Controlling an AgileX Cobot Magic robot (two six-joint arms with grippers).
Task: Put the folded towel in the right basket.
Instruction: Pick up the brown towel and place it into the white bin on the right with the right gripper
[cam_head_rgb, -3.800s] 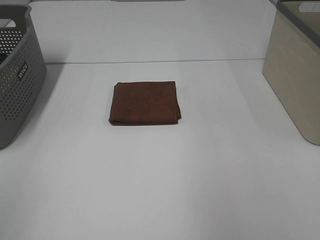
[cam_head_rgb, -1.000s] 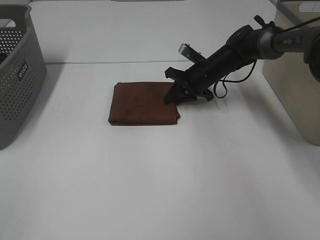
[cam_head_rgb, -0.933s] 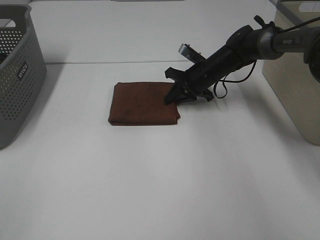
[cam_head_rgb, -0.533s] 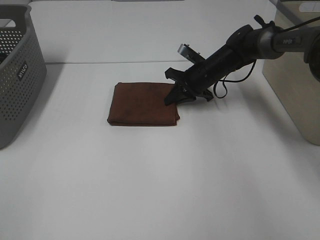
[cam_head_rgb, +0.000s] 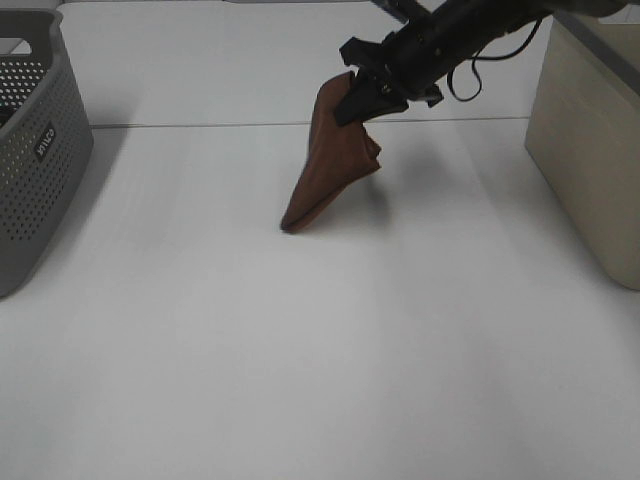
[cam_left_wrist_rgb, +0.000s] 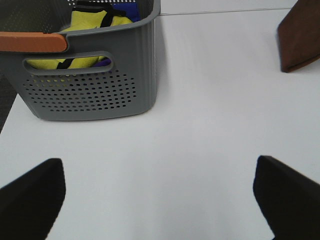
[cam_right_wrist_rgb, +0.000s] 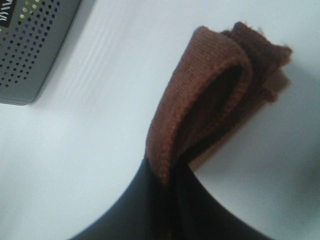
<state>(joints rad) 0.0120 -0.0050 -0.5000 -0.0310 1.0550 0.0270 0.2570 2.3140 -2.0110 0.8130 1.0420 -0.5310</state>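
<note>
The towel (cam_head_rgb: 335, 160) is judged soft, light and limp. It hangs in layers and has no stiffness of its own.

The right gripper (cam_head_rgb: 362, 95) is clamped on the towel's upper folded edge, above the far centre of the surface (cam_head_rgb: 300, 350). A hold across all layers at that edge should prevent unfolding.

The long axis slants from the gripper down to the near left. Whether the lowest corner touches the surface cannot be determined.

The right basket (cam_head_rgb: 590, 150) stands well apart to the right.

The left gripper (cam_left_wrist_rgb: 160, 192) is spread wide and holds nothing.
</note>
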